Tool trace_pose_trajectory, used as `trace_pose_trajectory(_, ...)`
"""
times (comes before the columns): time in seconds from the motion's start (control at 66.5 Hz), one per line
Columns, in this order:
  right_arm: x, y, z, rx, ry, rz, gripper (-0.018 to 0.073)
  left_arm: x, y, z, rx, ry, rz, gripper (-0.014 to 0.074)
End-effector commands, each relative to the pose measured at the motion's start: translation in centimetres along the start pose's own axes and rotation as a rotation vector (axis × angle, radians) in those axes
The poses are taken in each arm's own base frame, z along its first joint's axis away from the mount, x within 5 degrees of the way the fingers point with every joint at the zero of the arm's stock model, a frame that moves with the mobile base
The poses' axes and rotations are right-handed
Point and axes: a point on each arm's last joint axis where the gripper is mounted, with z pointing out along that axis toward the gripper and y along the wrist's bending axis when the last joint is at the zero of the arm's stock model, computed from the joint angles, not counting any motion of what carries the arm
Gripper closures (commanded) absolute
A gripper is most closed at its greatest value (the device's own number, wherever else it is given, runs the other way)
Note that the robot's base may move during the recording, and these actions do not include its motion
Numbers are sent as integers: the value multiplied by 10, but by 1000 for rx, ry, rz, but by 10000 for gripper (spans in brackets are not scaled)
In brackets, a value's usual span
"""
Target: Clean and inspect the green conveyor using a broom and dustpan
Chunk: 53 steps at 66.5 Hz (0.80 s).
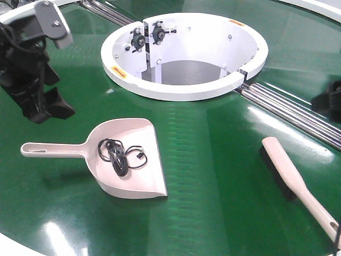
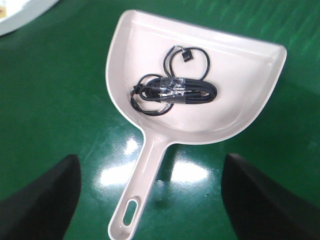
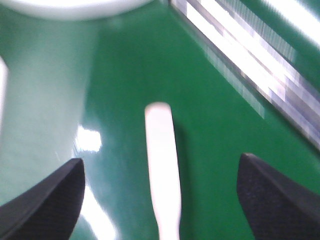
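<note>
The pale dustpan (image 1: 128, 160) lies on the green conveyor (image 1: 213, 160) with its handle pointing left. A coiled black cable (image 1: 120, 154) lies in its scoop. My left gripper (image 1: 42, 106) hovers open and empty behind the handle end. In the left wrist view the dustpan (image 2: 200, 65) and its handle sit between my open fingers, below the left gripper (image 2: 150, 165). The broom (image 1: 290, 178) lies on the belt at the right, bristles facing left. My right gripper (image 1: 327, 101) is open and empty at the right edge. In the right wrist view the right gripper (image 3: 161, 160) is above the blurred broom (image 3: 162, 165).
A white ring-shaped opening (image 1: 181, 93) sits at the belt's middle back. Silver rollers (image 1: 287, 106) run from it toward the right, and show in the right wrist view (image 3: 250, 55). The white outer rim (image 1: 16, 246) borders the near left.
</note>
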Motion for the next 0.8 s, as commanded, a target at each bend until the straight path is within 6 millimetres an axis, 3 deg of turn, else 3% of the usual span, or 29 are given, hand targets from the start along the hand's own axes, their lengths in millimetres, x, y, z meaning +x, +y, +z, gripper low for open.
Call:
trace_pose_trajectory(0.0, -14, 2, -34, -5, -226, -8, -29, -6, -11, -41, -69, -119, -72, 87)
trace_pose_trajectory(0.211, -5, 6, -88, 5, -411, -52, -29, -6, -27, -99, -241, -333, -163, 115)
trace_pose_trajectory(0.346, 8, 9, -121, 4, -510, -55, -29, 0, -49, -146, -344, -504, -225, 115)
trace_pose_trajectory(0.421, 19, 10, -132, 1, -560, -52, -29, 6, -64, -157, -360, -599, -252, 115)
trace_pose_trajectory(0.526, 44, 10, -133, 5, -598, -49, -29, 22, -86, -157, -402, -674, -241, 115)
trace_pose_trajectory(0.677, 89, 13, -125, -26, -662, -62, -29, 62, -121, -147, -526, -802, -247, 115)
trace_pose_trajectory(0.782, 127, 12, -104, -30, -656, -121, -29, 95, -146, -123, -555, -843, -288, 115)
